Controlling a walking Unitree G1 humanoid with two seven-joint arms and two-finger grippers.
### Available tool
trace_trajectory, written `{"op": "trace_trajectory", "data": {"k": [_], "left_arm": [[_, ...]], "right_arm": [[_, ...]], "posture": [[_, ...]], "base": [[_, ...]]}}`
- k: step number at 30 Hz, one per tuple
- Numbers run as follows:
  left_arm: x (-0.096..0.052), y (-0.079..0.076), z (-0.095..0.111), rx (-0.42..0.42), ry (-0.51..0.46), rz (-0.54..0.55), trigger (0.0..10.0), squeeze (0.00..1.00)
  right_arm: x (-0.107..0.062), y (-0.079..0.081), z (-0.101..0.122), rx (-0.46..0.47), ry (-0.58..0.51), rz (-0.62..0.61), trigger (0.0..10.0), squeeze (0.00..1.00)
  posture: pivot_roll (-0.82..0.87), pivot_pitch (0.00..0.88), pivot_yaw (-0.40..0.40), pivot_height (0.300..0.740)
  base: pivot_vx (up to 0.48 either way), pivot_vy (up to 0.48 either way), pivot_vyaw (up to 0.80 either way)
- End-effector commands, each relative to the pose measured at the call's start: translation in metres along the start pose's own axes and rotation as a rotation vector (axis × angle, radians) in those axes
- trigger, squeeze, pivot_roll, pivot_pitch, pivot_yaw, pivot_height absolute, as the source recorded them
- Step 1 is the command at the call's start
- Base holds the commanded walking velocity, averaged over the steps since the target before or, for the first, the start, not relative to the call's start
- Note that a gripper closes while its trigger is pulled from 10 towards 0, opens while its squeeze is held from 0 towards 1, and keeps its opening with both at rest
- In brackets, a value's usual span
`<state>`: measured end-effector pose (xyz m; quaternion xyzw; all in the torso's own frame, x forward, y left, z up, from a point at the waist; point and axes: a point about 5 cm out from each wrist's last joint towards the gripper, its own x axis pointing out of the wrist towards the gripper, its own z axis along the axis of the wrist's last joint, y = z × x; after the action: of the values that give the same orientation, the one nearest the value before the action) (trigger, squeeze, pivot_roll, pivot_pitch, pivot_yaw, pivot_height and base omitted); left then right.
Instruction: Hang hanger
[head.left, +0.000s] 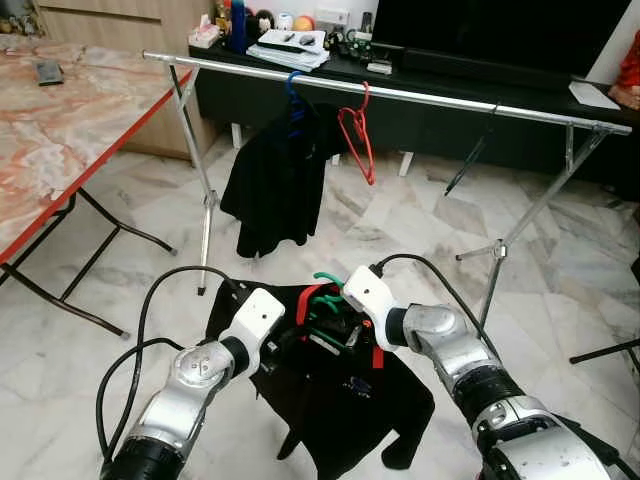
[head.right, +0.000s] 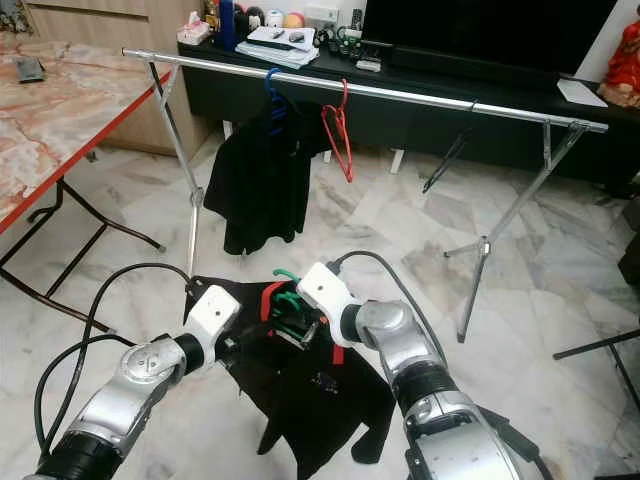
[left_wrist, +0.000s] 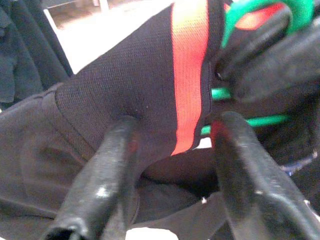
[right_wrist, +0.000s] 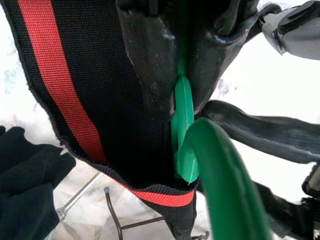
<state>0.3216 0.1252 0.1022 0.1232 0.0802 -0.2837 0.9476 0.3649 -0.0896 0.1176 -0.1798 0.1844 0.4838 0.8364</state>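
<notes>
A green hanger (head.left: 326, 300) carries a black shirt (head.left: 345, 400) with red collar trim, held low over the floor in front of me. My right gripper (right_wrist: 181, 100) is shut on the hanger's neck just below its hook (right_wrist: 220, 165). Beside it, my left gripper (left_wrist: 177, 125) is open, with the red-striped collar (left_wrist: 189, 75) lying between its fingers (left_wrist: 107, 170). Beyond them a silver clothes rail (head.left: 420, 97) runs across the room. On it hang a black garment (head.left: 275, 185) on a blue hanger (head.left: 293, 95), a bare red hanger (head.left: 358, 135) and a thin black hanger (head.left: 470, 160).
A marble-topped folding table (head.left: 60, 130) with a red edge stands at my left. The rail's legs (head.left: 207, 200) (head.left: 525, 225) splay onto the marble floor. A black TV console (head.left: 450, 70) with clutter sits behind the rail. Another dark stand leg (head.left: 600, 352) lies at right.
</notes>
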Motion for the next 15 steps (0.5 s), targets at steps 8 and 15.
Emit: {"op": "trace_trajectory", "data": {"k": [8, 15], "left_arm": [[0.0060, 0.0018, 0.0069, -0.018, 0.046, 0.091, 10.0, 1.00], [0.0045, 0.0072, 0.0057, 0.011, 0.138, 0.207, 10.0, 0.00]], "right_arm": [[0.0028, -0.0019, 0.0183, -0.040, -0.034, -0.011, 10.0, 0.00], [0.0043, -0.0036, 0.0198, -0.025, -0.027, -0.040, 10.0, 0.00]], "posture": [[0.07, 0.086, -0.081, 0.740], [0.07, 0.090, -0.085, 0.740]], "base": [[0.000, 0.000, 0.00], [0.000, 0.000, 0.00]]}}
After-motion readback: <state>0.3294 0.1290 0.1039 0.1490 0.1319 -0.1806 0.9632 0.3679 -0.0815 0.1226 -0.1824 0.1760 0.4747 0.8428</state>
